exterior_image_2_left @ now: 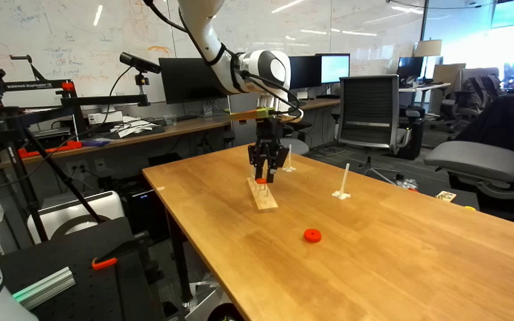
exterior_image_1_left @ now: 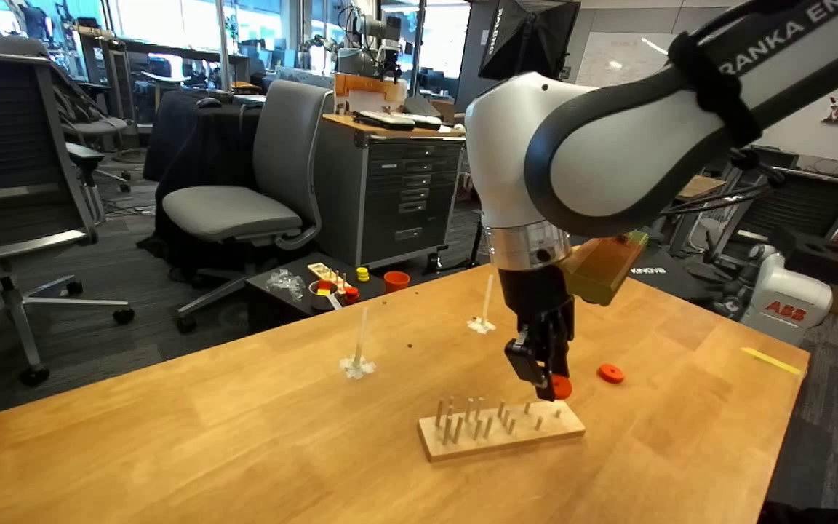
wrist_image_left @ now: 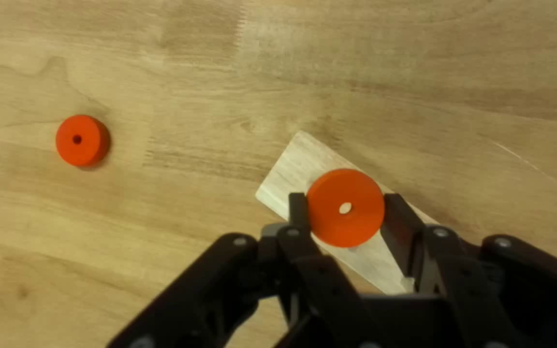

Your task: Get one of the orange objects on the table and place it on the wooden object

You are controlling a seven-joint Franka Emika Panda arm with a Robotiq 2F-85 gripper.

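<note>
Table, wooden, in an exterior view, block, pegged, atop it, loose disc in an exterior view, apart from block, orange disc in wrist view, pinched by gripper above block, jaws parted its width.

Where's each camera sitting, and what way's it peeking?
Wrist view: on the wrist, looking down; the gripper shows, holding an orange disc.
In an exterior view: higher than the table, facing the drawer cabinet; arm and gripper show.
In an exterior view: higher than the table, facing the whiteboard; arm and gripper show.
Both exterior views share the wooden block and loose disc.
</note>
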